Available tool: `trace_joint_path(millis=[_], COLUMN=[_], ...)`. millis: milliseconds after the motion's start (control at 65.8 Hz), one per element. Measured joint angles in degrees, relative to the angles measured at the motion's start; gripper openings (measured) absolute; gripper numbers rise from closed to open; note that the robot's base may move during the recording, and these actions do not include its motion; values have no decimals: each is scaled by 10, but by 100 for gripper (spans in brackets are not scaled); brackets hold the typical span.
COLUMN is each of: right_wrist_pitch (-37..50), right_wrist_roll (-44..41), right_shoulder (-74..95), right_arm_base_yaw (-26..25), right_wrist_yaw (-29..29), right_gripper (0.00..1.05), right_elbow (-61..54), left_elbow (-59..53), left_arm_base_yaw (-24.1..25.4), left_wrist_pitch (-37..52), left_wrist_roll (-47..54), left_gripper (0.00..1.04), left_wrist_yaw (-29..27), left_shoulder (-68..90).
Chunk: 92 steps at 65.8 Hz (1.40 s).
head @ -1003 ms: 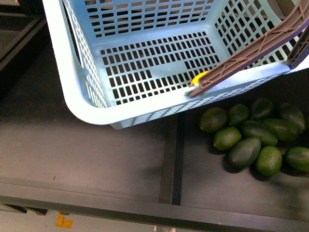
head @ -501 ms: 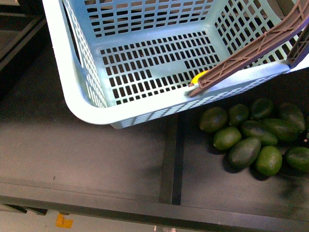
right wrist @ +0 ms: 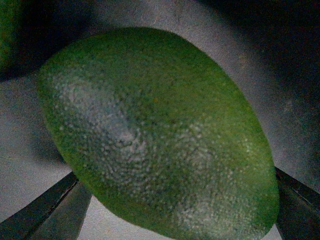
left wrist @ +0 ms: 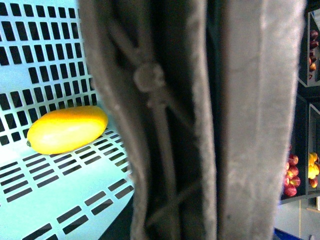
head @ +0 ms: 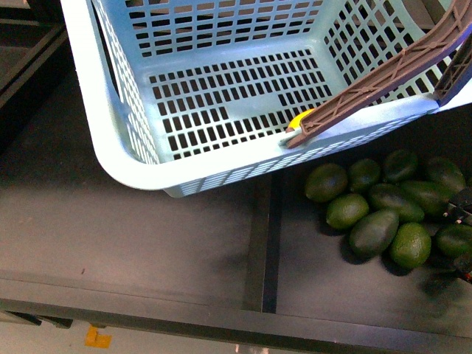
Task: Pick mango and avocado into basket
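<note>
The avocado (right wrist: 160, 135) lies on the dark shelf (head: 147, 236) at the right end of the avocado pile (head: 383, 206). It sits between the spread jaws of the right gripper (right wrist: 175, 175), a dark finger (right wrist: 50, 212) on either side; contact cannot be told. The gripper reaches in low from the front view's right edge, and the mango (left wrist: 67, 129) lies inside the basket (head: 110, 147).
</note>
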Motion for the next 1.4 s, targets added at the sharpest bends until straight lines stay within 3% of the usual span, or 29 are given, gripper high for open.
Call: trace_joint_path(millis=[304,714,1398], right_wrist_pitch=[-1,4,4], right_wrist_roll=[9,16,44], right_shoulder=[3,1,-122], right_arm_base_yaw=[3,-3,-38], right_wrist_yaw=[9,12,-28], right_gripper=[93,36,32], right_elbow=[5,-16,-86], left_elbow=[0,0,0], left_arm_base_yaw=[0,0,0], left_wrist_pitch=[0,0,0], left_wrist_roll=[0,0,0], left_gripper=[15,15,15], left_wrist_yaw=[0,0,0], left_shoulder=[0,0,0])
